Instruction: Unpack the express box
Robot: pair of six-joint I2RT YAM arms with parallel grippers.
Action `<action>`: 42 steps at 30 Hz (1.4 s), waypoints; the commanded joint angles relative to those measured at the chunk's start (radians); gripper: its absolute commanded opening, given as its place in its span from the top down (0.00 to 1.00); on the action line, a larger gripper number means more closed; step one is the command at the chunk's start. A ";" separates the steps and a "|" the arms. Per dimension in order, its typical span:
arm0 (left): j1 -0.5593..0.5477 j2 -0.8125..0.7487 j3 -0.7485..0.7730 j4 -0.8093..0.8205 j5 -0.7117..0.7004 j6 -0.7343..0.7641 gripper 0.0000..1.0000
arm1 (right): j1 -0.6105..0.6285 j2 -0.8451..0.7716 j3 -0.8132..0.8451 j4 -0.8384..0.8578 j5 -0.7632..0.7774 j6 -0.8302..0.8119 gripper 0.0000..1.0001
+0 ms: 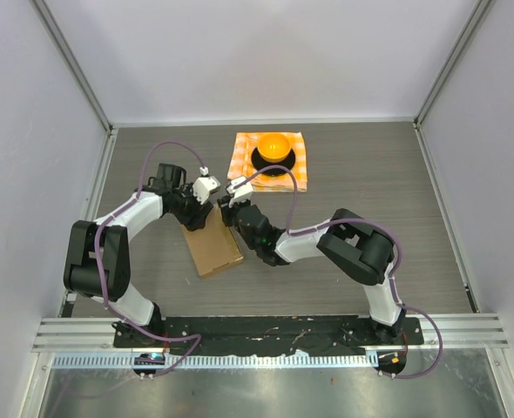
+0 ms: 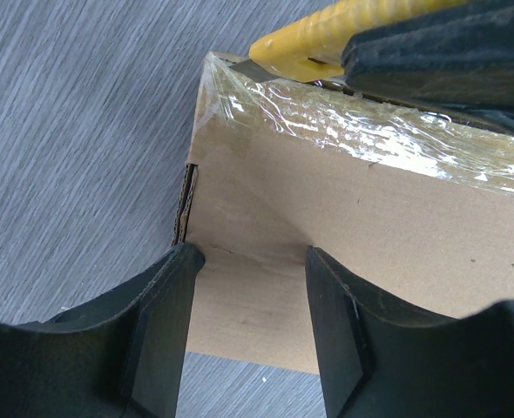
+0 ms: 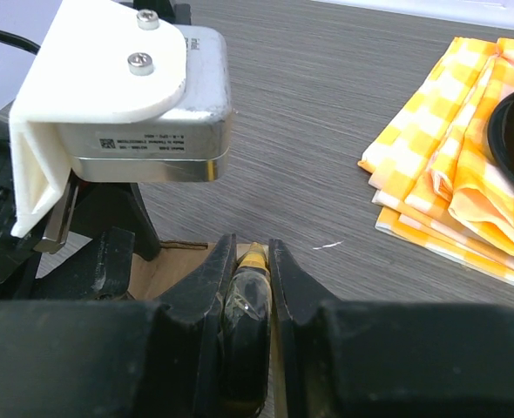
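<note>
Box: the brown box (image 1: 212, 248) is lying flat on the gray table (image 1: 370, 174), between the two arms; its long side is running from the arms toward the far wall, tipping a little to one side
Far end of the box: this end is sitting right under both grippers; clear shiny tape (image 2: 353, 131) is covering the box's long right edge
Left gripper: the left gripper (image 2: 253, 257) is hanging over the box near a corner; its fingers are standing apart with bare cardboard showing between them; I cannot tell if they are touching the box
Right gripper: the right gripper (image 3: 250, 248) is squeezing a yellow knife (image 2: 327, 35) tight between its fingers; the knife is pointing at the taped edge
Which arm is nearer: both are close, but the right one is nearer the tape, so it looks like the one to cut; the left one looks ready to hold the box down
What matters next: the tape is lying just in front of the knife tip; the cut would need to run along that edge
In the way: the left gripper is sitting just beside the knife, so the two could bump
Other things: an orange checkered cloth (image 3: 431, 165) is lying farther back, apart from the box; a black dish (image 1: 273, 164) with an orange bowl (image 1: 273, 144) is resting on it
</note>
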 commanded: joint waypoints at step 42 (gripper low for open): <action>-0.001 0.011 -0.051 -0.102 -0.040 -0.031 0.45 | 0.000 -0.006 -0.014 0.135 0.026 -0.110 0.99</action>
